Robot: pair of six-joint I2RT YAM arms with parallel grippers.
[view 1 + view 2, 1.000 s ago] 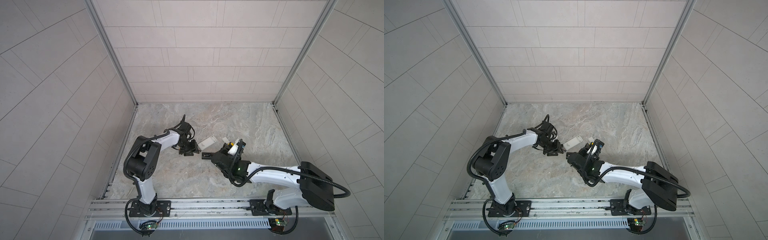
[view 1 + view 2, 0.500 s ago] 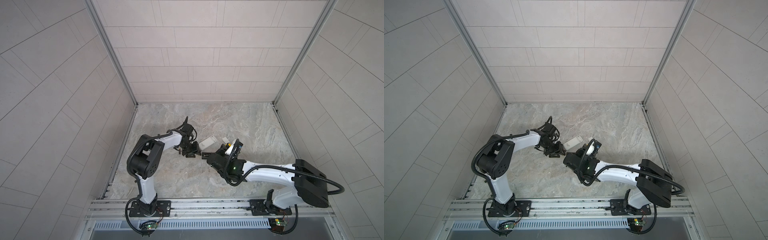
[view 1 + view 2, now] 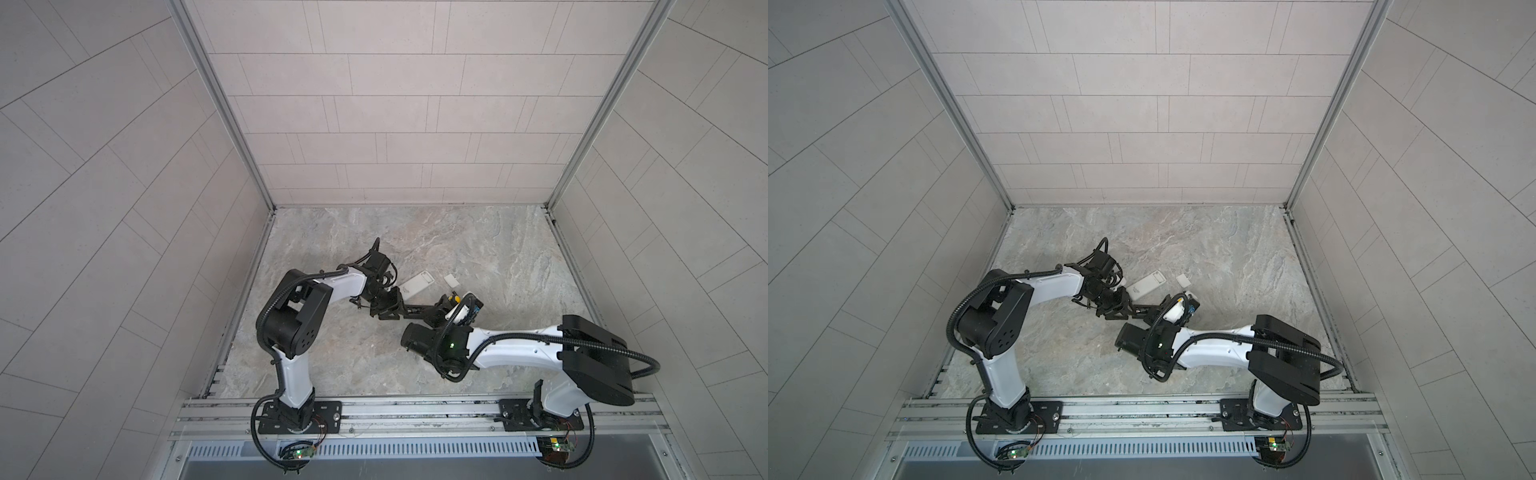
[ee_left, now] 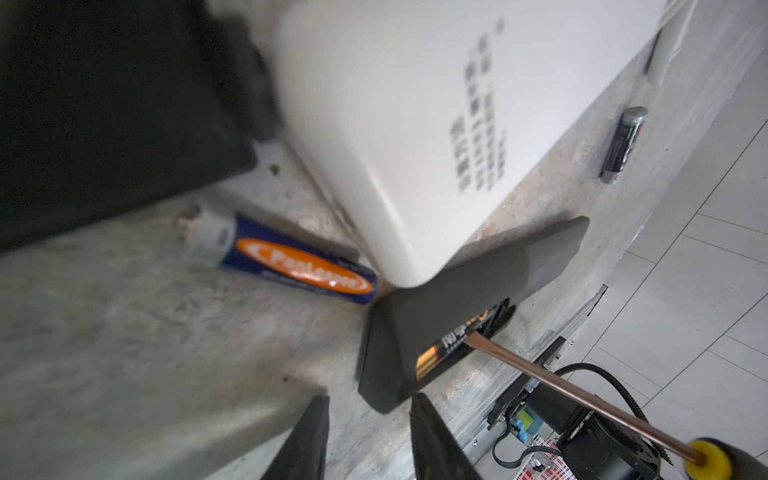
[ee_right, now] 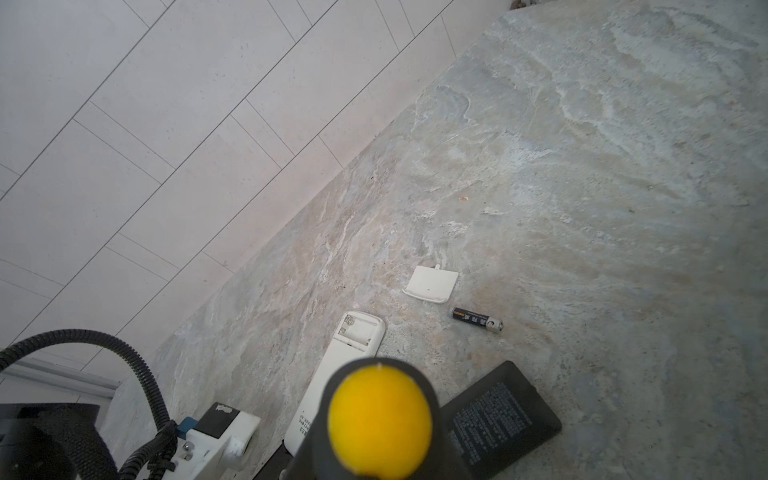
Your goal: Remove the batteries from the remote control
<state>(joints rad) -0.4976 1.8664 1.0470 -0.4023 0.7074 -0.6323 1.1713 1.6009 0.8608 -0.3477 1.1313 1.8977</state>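
The black remote control point(image 4: 478, 291) lies on the stone floor with its compartment open, and a black, gold-banded battery point(image 4: 440, 353) sits inside. The screwdriver point(image 4: 582, 390) has its tip in that compartment. My right gripper point(image 3: 444, 309) is shut on the screwdriver, whose yellow handle end point(image 5: 380, 419) hides the fingers in the right wrist view. My left gripper point(image 4: 370, 399) is open at the remote's near end with nothing between its fingers. A loose black battery point(image 5: 477, 320) lies on the floor, and a blue-and-orange battery point(image 4: 291, 266) lies beside the white remote.
A white remote point(image 5: 345, 365) with an empty open compartment lies against the black one, seen in both top views point(image 3: 417, 284) point(image 3: 1146, 284). Its white cover point(image 5: 432, 284) rests to the right of it. Tiled walls enclose the floor on three sides.
My left gripper has moved right toward the black remote's end and its jaws have narrowed. My right arm has swung left, bringing the screwdriver to the remote.
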